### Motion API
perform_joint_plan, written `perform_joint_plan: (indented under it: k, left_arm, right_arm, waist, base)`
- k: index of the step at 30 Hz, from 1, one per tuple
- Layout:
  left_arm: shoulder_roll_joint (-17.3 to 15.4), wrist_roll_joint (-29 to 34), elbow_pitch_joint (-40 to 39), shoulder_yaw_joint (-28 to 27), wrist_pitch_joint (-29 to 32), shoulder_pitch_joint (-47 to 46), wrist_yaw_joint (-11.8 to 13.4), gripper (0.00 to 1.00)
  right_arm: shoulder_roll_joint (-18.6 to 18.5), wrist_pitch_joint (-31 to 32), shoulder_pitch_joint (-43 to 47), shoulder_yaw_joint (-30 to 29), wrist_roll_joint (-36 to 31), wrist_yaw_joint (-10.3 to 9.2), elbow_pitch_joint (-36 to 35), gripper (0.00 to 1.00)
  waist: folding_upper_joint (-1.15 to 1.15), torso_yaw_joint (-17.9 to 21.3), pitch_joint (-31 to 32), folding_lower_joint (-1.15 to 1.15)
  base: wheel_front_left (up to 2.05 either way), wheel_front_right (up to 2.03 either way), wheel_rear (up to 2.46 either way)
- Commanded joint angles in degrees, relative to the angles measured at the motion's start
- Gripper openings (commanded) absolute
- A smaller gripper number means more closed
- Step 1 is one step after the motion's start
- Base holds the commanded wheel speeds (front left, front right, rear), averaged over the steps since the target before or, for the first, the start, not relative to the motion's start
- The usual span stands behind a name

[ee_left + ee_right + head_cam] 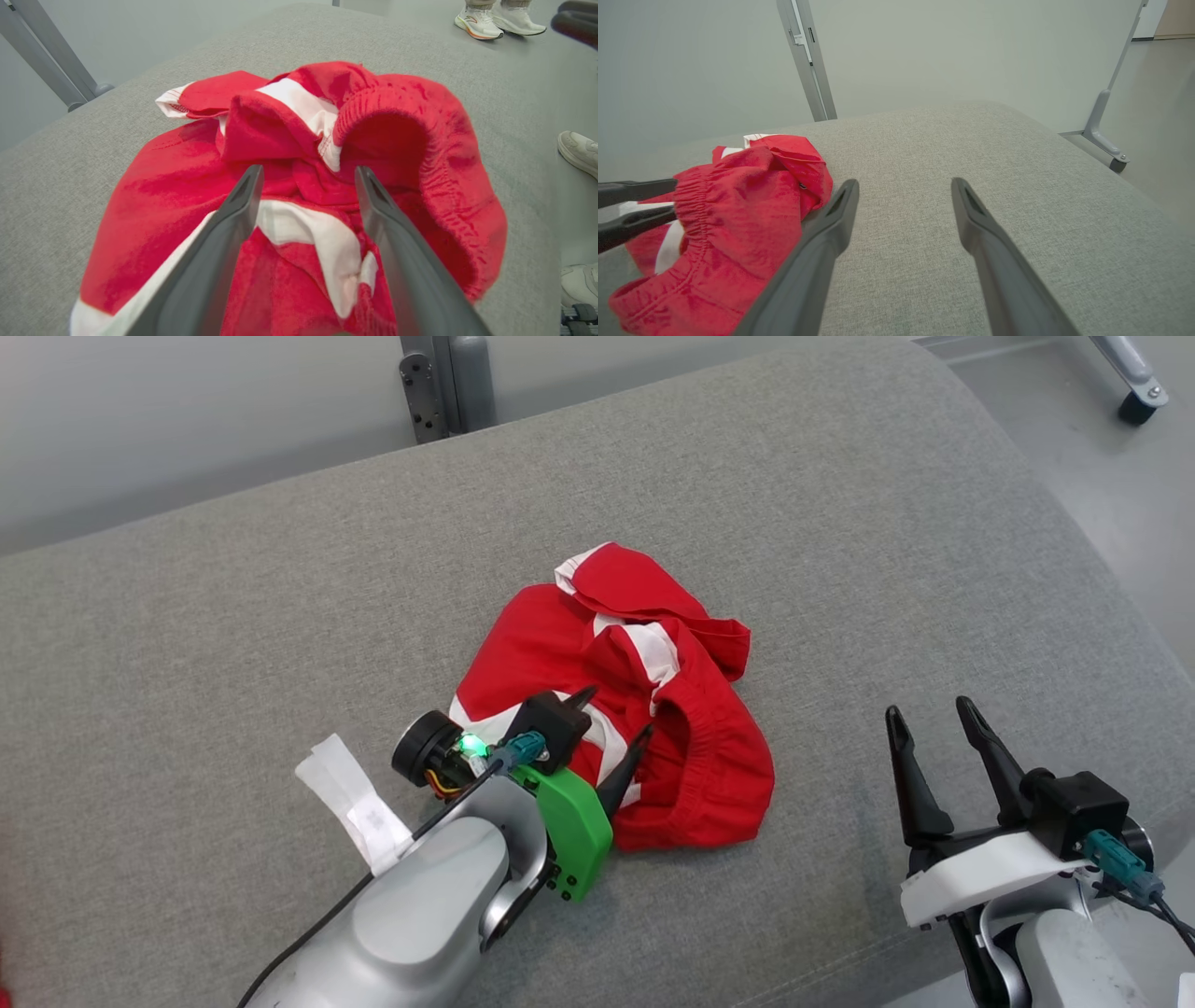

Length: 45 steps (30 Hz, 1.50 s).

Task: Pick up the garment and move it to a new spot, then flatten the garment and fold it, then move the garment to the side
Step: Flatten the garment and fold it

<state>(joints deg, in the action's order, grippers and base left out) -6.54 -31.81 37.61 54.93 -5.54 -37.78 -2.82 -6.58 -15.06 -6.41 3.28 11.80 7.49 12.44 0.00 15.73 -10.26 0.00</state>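
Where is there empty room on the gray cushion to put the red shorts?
Bare cushion lies left of the shorts, behind them up to the back edge, and between them and the right gripper. Crowded in the middle, where the left gripper hovers open over the shorts.

Head view: my left gripper covered the near-left corner of the garment; I could not tell whether the fingertips touched cloth. Left wrist view: the bottom edge cut off the near hem, and the shoes were cropped at the top and right edges. The print on the forearm label was too small to read.
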Motion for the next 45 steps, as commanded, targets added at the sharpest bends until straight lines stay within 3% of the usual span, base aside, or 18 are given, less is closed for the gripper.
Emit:
perform_joint_plan:
  k: [1, 11, 19, 25, 26, 27, 36, 45]
  left_arm:
    - [-0.3, -0.1, 0.9, -0.1, -0.2, -1.2, 0.3, 1.0]
    - [1.5, -0.1, 2.9, 0.8, -2.5, -3.1, -1.1, 1.0]
    - [2.6, -0.5, 2.7, 1.9, -2.1, -3.9, -0.2, 1.0]
    - [2.6, -1.1, 6.1, 1.8, -2.1, -4.9, -0.4, 0.47]
    - [2.7, -1.2, 6.6, 1.9, -2.1, -5.0, -0.6, 0.29]
    - [2.9, -1.4, 7.0, 1.9, -2.2, -5.2, -0.7, 0.01]
    - [3.0, -1.7, 6.6, 1.4, -5.5, -8.3, -0.8, 0.0]
    - [-4.0, 0.4, -0.3, -2.0, -7.4, -15.4, 1.6, 0.0]
  right_arm:
    - [0.0, -0.2, -0.7, -0.2, 0.2, 0.01, -0.1, 1.0]
    - [0.7, -0.2, -0.7, -0.3, -0.2, 0.01, -0.1, 1.0]
    - [1.0, -0.2, -1.2, 0.4, 0.0, 0.01, 0.0, 1.0]
    - [1.2, -0.2, -1.4, 1.0, 0.0, 0.01, -0.1, 1.0]
    - [1.2, -0.2, -1.3, 1.1, 0.1, 0.01, -0.1, 1.0]
    - [1.3, -0.2, -1.3, 1.1, 0.1, 0.01, 0.0, 1.0]
    - [1.6, -0.2, -0.3, 0.3, 0.0, 0.01, 0.2, 1.0]
    - [2.3, -0.2, 0.5, 1.3, 0.3, 0.01, 0.9, 1.0]
  waist:
    - [0.0, 0.7, -0.7, 0.0]
    - [0.0, 2.0, -1.4, 0.0]
    - [0.0, 3.6, -1.8, 0.0]
    - [0.0, 5.4, -2.6, 0.0]
    - [0.0, 5.6, -2.8, 0.0]
    - [0.0, 5.9, -2.9, 0.0]
    - [0.0, 5.8, -2.2, 0.0]
    - [0.0, 4.7, 1.2, 0.0]
  base:
    - [0.0, 0.0, 0.0]
    - [0.0, 0.0, 0.0]
    - [0.0, 0.0, 0.0]
    - [0.0, 0.0, 0.0]
    - [0.0, 0.0, 0.0]
    - [0.0, 0.0, 0.0]
    - [0.0, 0.0, 0.0]
    - [0.0, 0.0, 0.0]
